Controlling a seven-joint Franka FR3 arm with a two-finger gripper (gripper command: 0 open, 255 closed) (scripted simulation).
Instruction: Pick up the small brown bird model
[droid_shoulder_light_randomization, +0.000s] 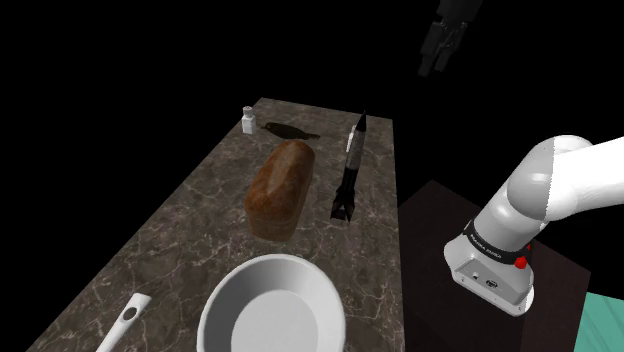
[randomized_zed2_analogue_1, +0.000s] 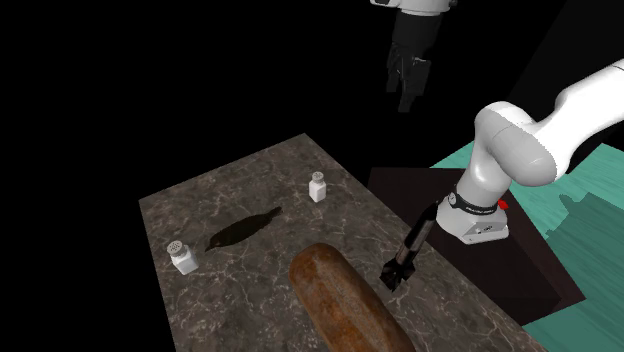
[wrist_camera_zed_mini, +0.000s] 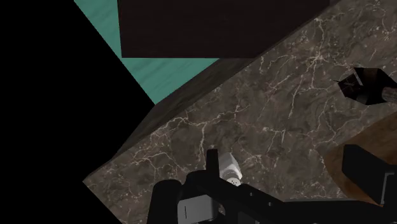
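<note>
The small dark brown bird model (droid_shoulder_light_randomization: 285, 131) lies flat near the far end of the marble table (droid_shoulder_light_randomization: 190, 215), beside a white shaker (droid_shoulder_light_randomization: 248, 120). In the second exterior view the bird (randomized_zed2_analogue_1: 243, 229) rests between two white shakers (randomized_zed2_analogue_1: 318, 187) (randomized_zed2_analogue_1: 182, 257). My black gripper (droid_shoulder_light_randomization: 438, 52) hangs high above the table's far right corner, well clear of the bird, open and holding nothing. It shows the same way in the second exterior view (randomized_zed2_analogue_1: 406, 88). In the wrist view the gripper (wrist_camera_zed_mini: 263, 170) looks down on one shaker (wrist_camera_zed_mini: 229, 168) with its fingers apart.
A brown bread loaf (droid_shoulder_light_randomization: 281, 188) lies mid-table, just in front of the bird. A black rocket model (droid_shoulder_light_randomization: 350, 170) stands upright near the table's right edge. A white bowl (droid_shoulder_light_randomization: 270, 310) and a white utensil (droid_shoulder_light_randomization: 125, 322) sit at the near end. The dark stand (droid_shoulder_light_randomization: 500, 300) adjoins the table.
</note>
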